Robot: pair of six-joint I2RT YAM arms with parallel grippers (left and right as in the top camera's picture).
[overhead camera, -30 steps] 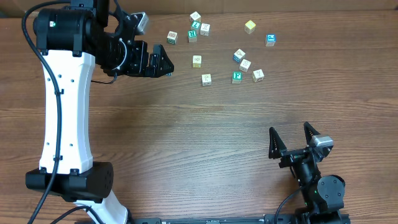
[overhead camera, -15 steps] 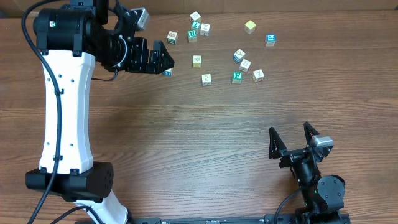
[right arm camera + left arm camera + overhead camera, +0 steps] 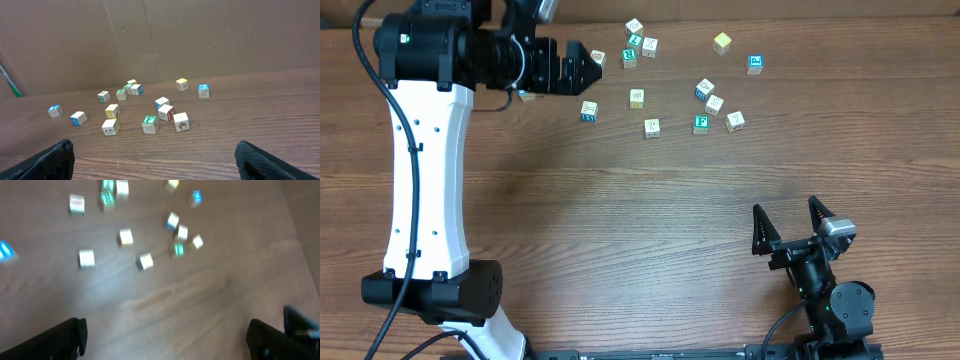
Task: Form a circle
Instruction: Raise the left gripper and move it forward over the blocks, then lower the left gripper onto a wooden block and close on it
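At the near edge the right gripper [image 3: 785,206] rests empty, its jaws wide apart. Farther on, the left gripper [image 3: 166,325] hangs open above the table [image 3: 620,220] and holds nothing. The alphabet cubes [image 3: 636,97] lie scattered near the far edge, with no circle yet. It should probably come down squarely over one cube and grip its flat faces.

The counter [image 3: 650,220] is brown wood-grain board, smooth and matt with a faint sheen. The small cubes [image 3: 652,127] near its far edge look like pale, unvarnished wood with faces printed in blue, green or red. The left arm [image 3: 425,200] has a smooth, glossy white plastic shell. The left tool [image 3: 165,342] and right tool [image 3: 785,212] are matt black plastic. Dull brown cardboard [image 3: 200,35] stands beyond the far edge.
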